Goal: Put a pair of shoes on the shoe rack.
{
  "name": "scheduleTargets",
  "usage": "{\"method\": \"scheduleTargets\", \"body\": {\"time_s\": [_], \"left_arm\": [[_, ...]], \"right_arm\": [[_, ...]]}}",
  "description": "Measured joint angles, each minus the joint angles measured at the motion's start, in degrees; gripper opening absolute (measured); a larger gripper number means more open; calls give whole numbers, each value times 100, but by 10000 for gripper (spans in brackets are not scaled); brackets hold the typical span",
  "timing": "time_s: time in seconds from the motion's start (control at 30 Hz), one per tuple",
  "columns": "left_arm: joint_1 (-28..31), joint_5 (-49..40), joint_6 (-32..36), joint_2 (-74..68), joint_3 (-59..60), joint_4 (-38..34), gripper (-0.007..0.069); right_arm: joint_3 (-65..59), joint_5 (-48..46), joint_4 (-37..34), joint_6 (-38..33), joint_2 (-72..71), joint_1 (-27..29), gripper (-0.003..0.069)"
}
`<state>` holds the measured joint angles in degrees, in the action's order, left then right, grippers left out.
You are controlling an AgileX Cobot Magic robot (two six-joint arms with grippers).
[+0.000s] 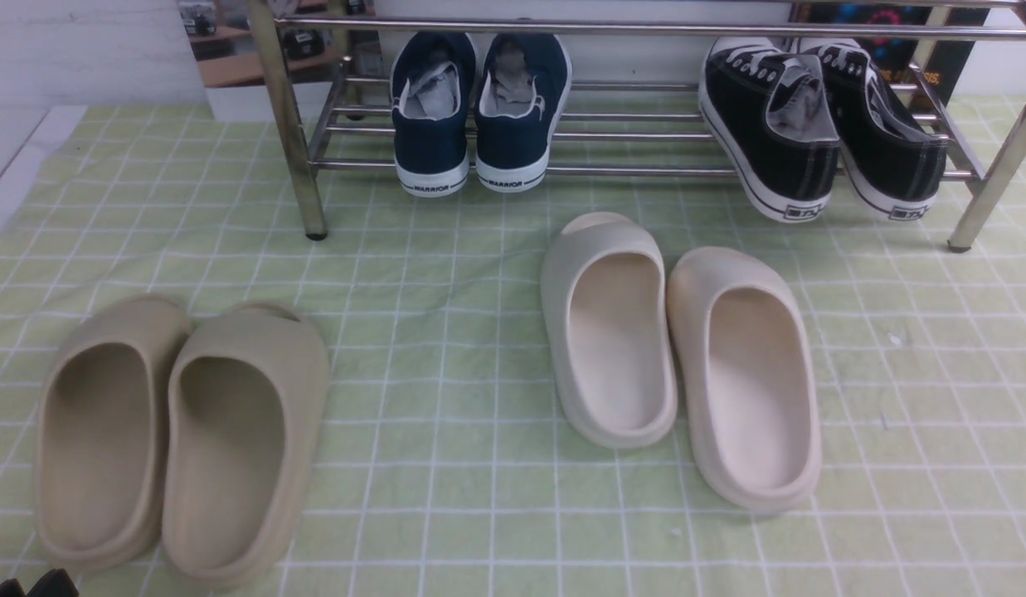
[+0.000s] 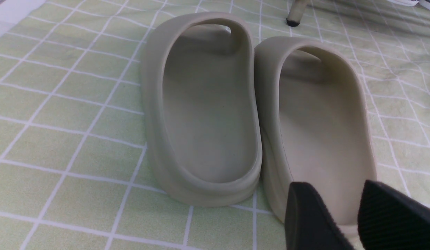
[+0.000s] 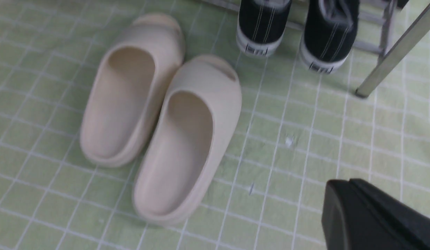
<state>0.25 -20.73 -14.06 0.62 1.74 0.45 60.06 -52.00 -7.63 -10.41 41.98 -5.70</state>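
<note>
The pair of shoes, two black canvas sneakers with white soles, rests on the lower rods of the chrome shoe rack at its right end, heels toward me and hanging over the front rod. The right wrist view shows both heels beside a rack leg. My right gripper is shut and empty above the cloth, well short of the rack. My left gripper is open and empty over the heel of a beige slide; its tips just show in the front view.
Navy sneakers marked WARRIOR stand on the rack left of centre. A beige pair of slides lies at the front left and a cream pair in the middle, on a green checked cloth. Rack legs reach the cloth.
</note>
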Motion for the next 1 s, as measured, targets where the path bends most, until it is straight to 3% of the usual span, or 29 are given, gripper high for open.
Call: {"method": "scheduleTargets", "body": {"time_s": [0.23,0.5,0.77,0.9,1.0], "left_arm": [[0,0,0,0,0,0,239],[0,0,0,0,0,0,239],[0,0,0,0,0,0,239],[0,0,0,0,0,0,239],[0,0,0,0,0,0,239]], "right_arm": [[-1195,1181,-6,-25,-1936,0,-3],[-1953,1339,-279,-25,-3432,0,0],[-2512,1762,-285,-31,-3863,0,0],[-3065,2423,-285,-9,-3863,0,0],[-3987,3481,-158,54,-3863,6,0]]}}
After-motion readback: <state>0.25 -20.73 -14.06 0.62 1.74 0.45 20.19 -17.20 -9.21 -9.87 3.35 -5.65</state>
